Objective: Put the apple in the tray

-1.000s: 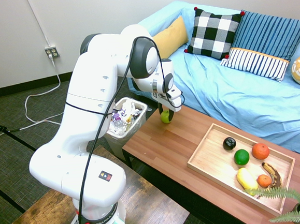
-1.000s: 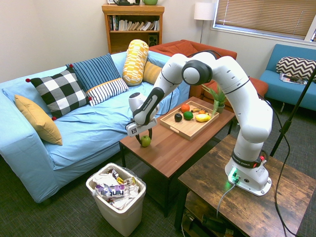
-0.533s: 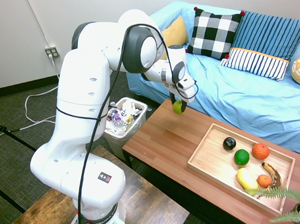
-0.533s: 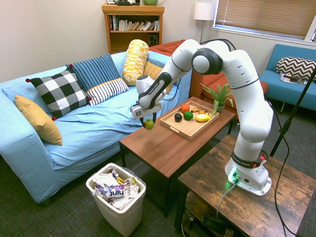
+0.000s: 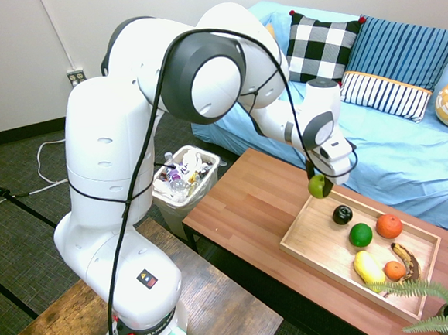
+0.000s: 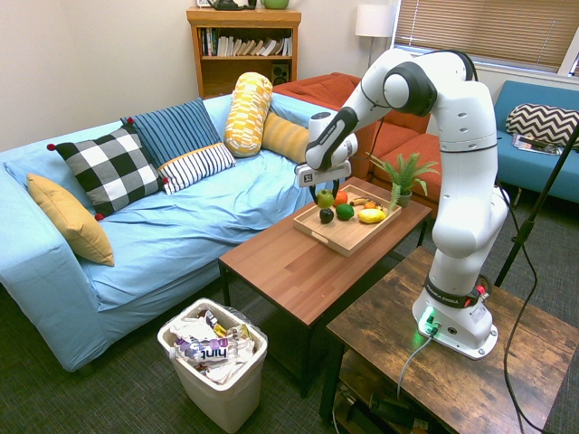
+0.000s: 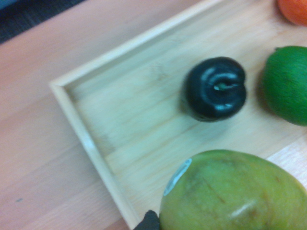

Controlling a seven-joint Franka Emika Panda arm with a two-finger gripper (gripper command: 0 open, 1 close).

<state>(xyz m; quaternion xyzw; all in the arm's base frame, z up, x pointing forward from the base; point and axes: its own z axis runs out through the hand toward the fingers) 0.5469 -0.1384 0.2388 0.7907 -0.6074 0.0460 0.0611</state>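
1. Gripper (image 5: pixel 320 181) clamped on the apple (image 5: pixel 318 186), held in the air over the tray's (image 5: pixel 317 252) far left corner.
2. Change: a second ago the apple hung low over the table's (image 5: pixel 242 205) far end by the waste bin (image 5: pixel 184 176); it has since been carried across and higher.
3. Tray count: one black fruit (image 5: pixel 342 214), one green fruit (image 5: pixel 360 235), two oranges (image 5: pixel 388 226), one lemon (image 5: pixel 368 267), one banana (image 5: pixel 407 259).

A second ago the apple (image 5: pixel 318 186) hangs low over the worktop (image 5: pixel 247 208) at its end nearest the waste bin (image 5: pixel 185 180). Now the gripper (image 5: pixel 321 185), jaws clamped on the fruit throughout, has carried it higher and along the worktop to hang above the far left corner of the tray (image 5: pixel 312 246), beside the black fruit (image 5: pixel 342 214).
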